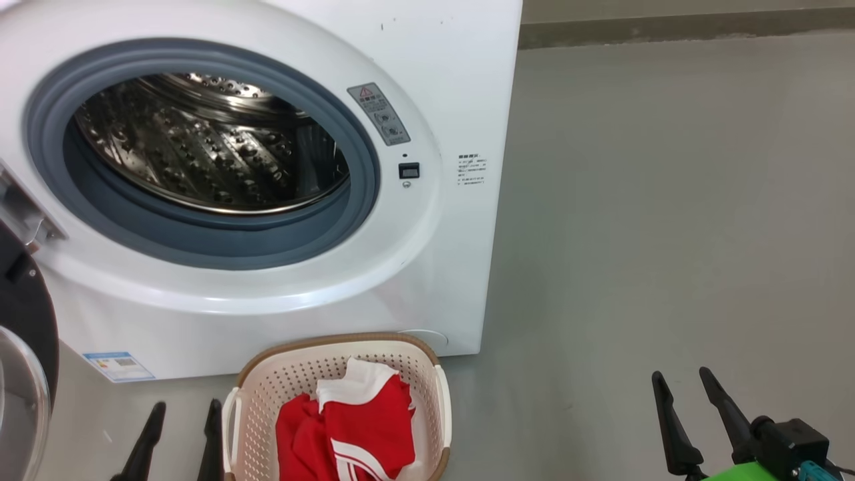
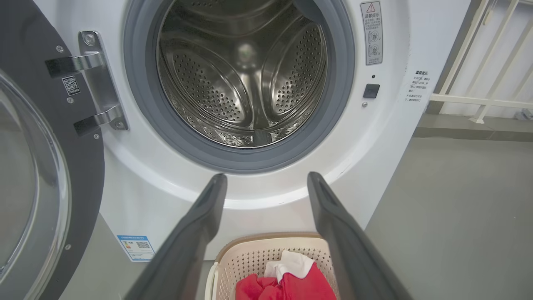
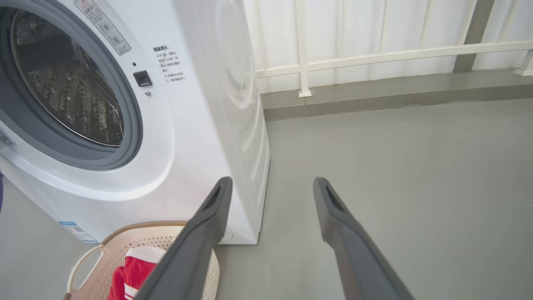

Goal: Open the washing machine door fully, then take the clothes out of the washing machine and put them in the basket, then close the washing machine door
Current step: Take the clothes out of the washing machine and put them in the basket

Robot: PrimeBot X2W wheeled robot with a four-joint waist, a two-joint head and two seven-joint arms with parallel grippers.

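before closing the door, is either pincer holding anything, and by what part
Nothing is held: left pincer and right pincer both stand open and empty; the clothes lie in the basket.

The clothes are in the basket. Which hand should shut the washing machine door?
Probably left. The open door hangs at the robot's left, close beside its open left hand; the right hand sits far over, past the basket.

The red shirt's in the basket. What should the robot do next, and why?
Probably reach the open left end effector toward the black-rimmed round glass door, to swing it shut: the steel drum looks empty and the red-and-white jersey lies in the cream plastic basket.
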